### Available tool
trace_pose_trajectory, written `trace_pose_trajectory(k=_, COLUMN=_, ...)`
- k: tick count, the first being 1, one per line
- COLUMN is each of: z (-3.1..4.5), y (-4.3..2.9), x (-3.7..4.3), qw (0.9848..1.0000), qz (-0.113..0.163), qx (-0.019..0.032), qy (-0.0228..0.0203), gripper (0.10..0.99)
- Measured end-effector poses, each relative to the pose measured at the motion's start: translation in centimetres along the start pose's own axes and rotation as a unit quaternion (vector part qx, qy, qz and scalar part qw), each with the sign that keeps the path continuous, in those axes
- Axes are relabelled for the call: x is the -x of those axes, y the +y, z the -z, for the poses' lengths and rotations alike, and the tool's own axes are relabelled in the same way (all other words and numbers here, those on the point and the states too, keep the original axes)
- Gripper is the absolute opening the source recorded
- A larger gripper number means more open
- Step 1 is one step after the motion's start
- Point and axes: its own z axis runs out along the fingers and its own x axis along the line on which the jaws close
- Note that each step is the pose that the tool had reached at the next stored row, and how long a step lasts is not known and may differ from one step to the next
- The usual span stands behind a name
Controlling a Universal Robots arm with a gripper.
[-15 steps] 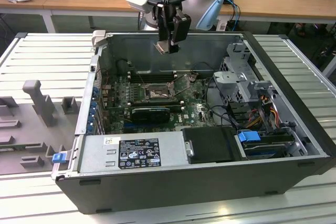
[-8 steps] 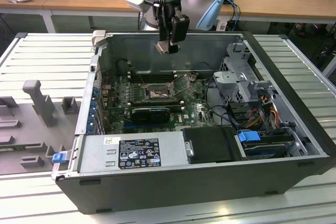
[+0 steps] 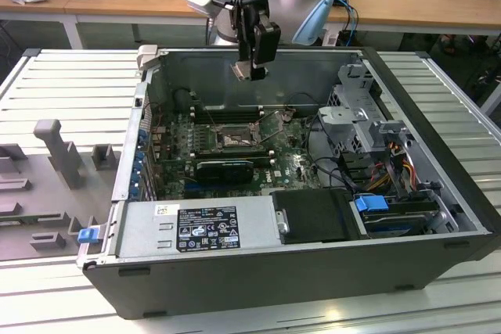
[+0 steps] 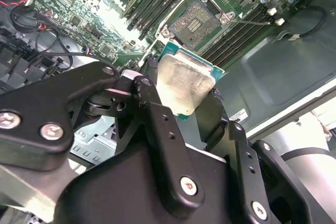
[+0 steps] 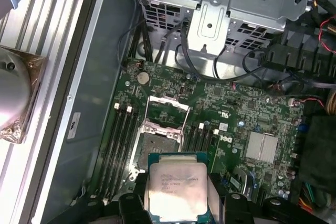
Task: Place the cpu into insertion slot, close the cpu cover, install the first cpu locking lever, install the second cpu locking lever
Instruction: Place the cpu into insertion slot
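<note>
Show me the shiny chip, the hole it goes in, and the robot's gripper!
cpu (image 5: 177, 192): first wrist view, middle of its silvery top.
insertion slot (image 4: 197, 22): second wrist view, its dark centre.
gripper (image 3: 250, 70): exterior view, between its fingertips, holding the cpu.

The cpu (image 5: 177, 187) looks satin metal, the claw (image 4: 181, 95) matt black, perhaps plastic.

In computer case (image 3: 313, 263): cpu (image 5: 177, 187) between fingers (image 4: 155, 114), raised above insertion slot (image 5: 159, 142) on motherboard (image 5: 236, 108).
</note>
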Motion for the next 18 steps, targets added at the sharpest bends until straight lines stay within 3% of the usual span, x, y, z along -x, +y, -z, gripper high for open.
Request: trace_pose_trajectory(k=18, z=-0.01, y=0.00, x=0.00, qw=0.9982, qz=-0.059, qx=0.0011, qy=-0.0053, gripper=0.529)
